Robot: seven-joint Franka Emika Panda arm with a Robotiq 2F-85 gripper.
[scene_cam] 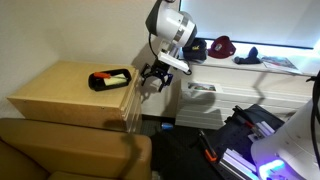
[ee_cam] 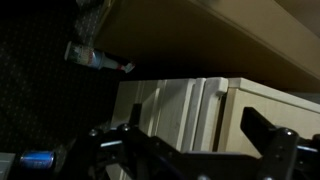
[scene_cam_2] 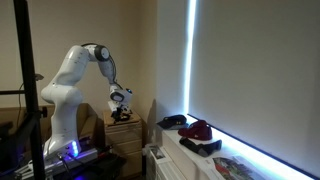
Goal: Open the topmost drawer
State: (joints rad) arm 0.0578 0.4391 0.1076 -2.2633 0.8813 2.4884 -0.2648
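Note:
The low beige cabinet [scene_cam: 60, 90] stands at the left in an exterior view. Its drawer fronts face right, and the topmost drawer [scene_cam: 132, 96] is the upper strip of that face. Its handle is too small to make out. My gripper [scene_cam: 153, 79] hangs right at the cabinet's upper front edge, fingers pointing down next to the drawer front. It also shows in an exterior view [scene_cam_2: 122, 107] above the cabinet [scene_cam_2: 126, 138]. In the wrist view the gripper [ee_cam: 198, 140] is open with nothing between its fingers. A tan sofa's side [ee_cam: 210, 30] fills the upper right of that view.
A black tray [scene_cam: 109, 78] with a red item lies on the cabinet top. A tan sofa arm [scene_cam: 70, 150] stands in front. A white ledge [scene_cam: 235, 75] under the window holds a red cap [scene_cam: 223, 45] and dark items. A white unit [ee_cam: 190, 105] is behind the fingers.

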